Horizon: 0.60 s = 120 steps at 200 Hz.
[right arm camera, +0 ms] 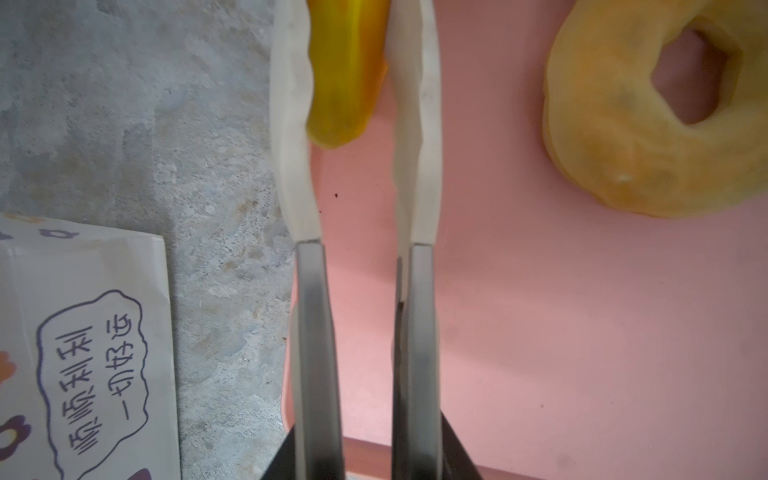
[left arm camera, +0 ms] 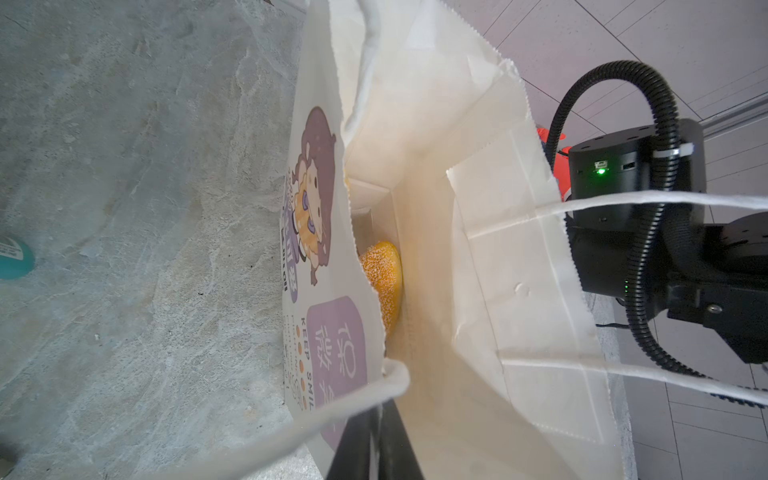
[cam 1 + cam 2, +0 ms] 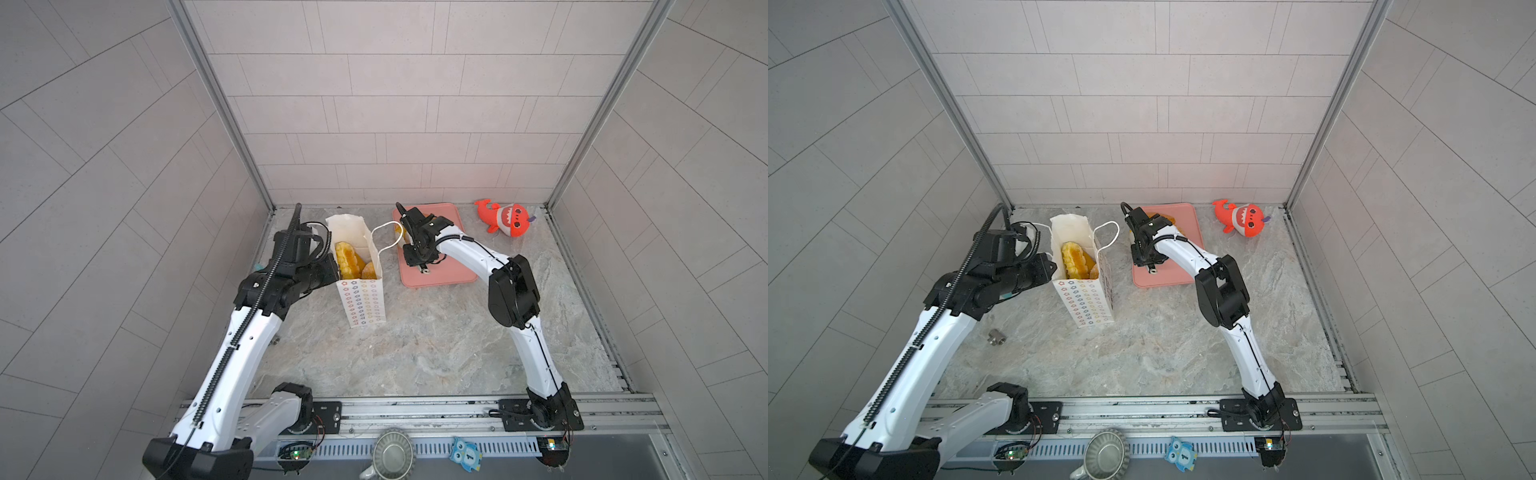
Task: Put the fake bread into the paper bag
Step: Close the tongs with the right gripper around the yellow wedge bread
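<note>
Loaf (image 1: 347, 83) in R tool (image 1: 352, 25), at tray (image 1: 540, 332) edge

You're in a robotics lab cell: grey tile-print panels (image 3: 399, 104) in aluminium posts (image 3: 226, 112) box in a marble-look tabletop (image 3: 436, 345), with two robot arms (image 3: 536, 353) bolted to a slotted rail (image 3: 415, 405) at its front.

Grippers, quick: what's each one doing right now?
Left gripper: closed, pinching the paper bag rim.
Right gripper: closed on a yellow toy loaf.

Left arm (image 3: 232, 332) stretched forward, left tool (image 2: 376, 440) pinched shut; right arm (image 3: 536, 349) (elbow (image 3: 513, 291) raised) points right tool (image 1: 349, 50) down, gripping.
</note>
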Each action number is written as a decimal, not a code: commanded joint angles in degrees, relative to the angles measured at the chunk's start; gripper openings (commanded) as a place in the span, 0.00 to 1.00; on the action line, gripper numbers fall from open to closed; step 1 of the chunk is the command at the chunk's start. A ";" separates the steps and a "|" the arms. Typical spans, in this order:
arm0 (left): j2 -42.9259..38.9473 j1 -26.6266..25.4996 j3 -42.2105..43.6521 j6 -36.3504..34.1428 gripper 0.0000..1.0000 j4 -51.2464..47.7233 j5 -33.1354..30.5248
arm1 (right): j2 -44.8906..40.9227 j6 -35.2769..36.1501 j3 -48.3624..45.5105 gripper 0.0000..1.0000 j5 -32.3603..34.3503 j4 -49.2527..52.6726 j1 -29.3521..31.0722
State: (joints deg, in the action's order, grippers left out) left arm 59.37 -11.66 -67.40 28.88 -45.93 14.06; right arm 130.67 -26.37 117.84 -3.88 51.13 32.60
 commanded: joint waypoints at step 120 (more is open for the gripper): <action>-0.83 -0.09 0.33 -0.58 0.10 -0.42 -0.11 | -8.37 0.07 -4.39 0.29 0.72 0.97 -0.25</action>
State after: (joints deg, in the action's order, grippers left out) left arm 59.35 -11.66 -67.40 28.88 -45.93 14.06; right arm 127.42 -26.22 114.24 -4.05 51.59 32.51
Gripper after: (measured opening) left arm 0.106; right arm 0.301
